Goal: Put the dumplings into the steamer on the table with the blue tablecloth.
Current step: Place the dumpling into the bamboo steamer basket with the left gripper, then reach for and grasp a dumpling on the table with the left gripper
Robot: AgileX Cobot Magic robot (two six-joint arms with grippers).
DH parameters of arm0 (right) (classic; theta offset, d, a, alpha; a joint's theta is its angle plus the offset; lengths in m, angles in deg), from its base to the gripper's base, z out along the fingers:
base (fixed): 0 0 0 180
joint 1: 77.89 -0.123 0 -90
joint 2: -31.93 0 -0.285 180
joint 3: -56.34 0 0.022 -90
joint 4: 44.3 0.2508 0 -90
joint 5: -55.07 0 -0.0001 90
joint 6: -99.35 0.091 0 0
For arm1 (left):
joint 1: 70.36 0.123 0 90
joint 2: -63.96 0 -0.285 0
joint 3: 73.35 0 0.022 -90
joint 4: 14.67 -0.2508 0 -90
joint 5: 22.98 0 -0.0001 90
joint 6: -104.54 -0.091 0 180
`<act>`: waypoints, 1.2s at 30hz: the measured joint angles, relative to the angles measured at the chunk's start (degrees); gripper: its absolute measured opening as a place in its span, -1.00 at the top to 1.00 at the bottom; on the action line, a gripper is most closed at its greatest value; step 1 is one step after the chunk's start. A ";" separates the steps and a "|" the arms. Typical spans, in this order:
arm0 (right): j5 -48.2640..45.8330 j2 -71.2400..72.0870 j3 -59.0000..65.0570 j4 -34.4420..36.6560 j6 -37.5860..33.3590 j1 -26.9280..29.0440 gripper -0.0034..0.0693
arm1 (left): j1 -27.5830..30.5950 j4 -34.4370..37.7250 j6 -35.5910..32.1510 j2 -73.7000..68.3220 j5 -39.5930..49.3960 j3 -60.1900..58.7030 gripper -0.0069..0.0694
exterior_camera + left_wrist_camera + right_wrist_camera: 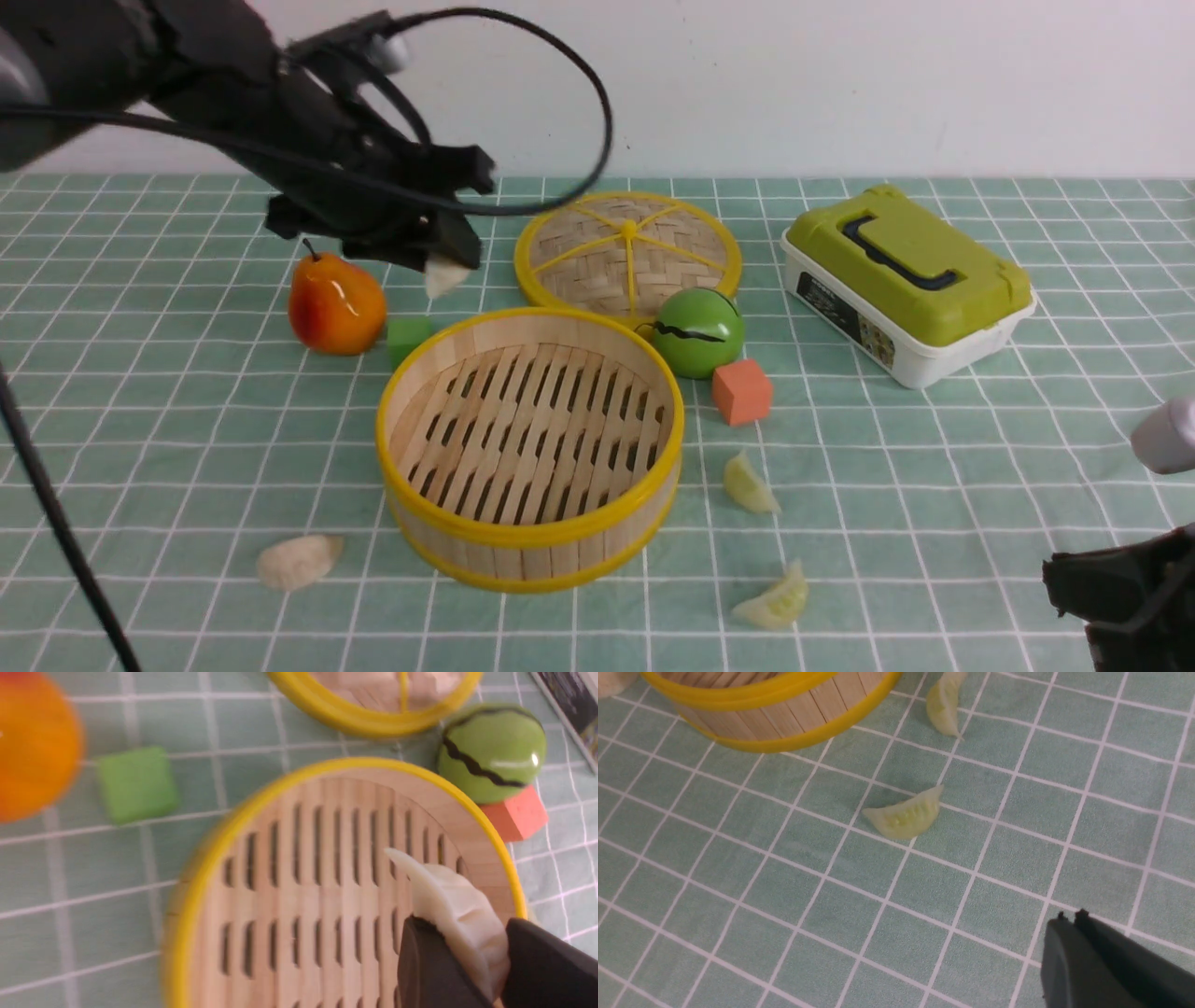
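Observation:
The steamer (529, 446) stands empty mid-table on the blue tablecloth (934, 523). My left gripper (448, 266) is shut on a cream-white dumpling (444, 276) and holds it high above the steamer's back left rim; in the left wrist view the dumpling (460, 914) hangs over the slatted floor (317, 896). A second cream-white dumpling (299, 562) lies front left of the steamer. Two yellow-green dumplings (750, 483) (775, 602) lie to its right, also in the right wrist view (945, 704) (906, 815). My right gripper (1069, 917) is shut and empty, raised at the front right.
A pear (336, 303) and a green cube (409, 338) sit back left of the steamer. The flat woven lid (627, 250), a green ball (698, 331) and an orange cube (742, 392) sit behind and right. A green-lidded box (906, 280) stands at back right.

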 joint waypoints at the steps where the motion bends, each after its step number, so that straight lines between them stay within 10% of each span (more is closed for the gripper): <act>1: 0.00 0.00 0.00 0.05 0.00 0.00 0.89 | -1.30 -1.75 1.93 -1.45 -0.44 0.00 0.33; 10: -0.13 0.00 0.00 0.05 -0.02 0.00 0.89 | -5.80 -11.89 10.22 -12.09 -5.20 -0.17 0.33; 19: -0.17 0.00 0.00 0.05 -0.02 0.00 0.87 | -5.86 -12.64 10.43 -12.60 -6.43 -0.17 -0.22; 36: -1.58 0.00 0.00 0.95 -0.23 0.00 0.85 | 2.54 -22.69 4.75 9.69 15.58 -16.73 0.00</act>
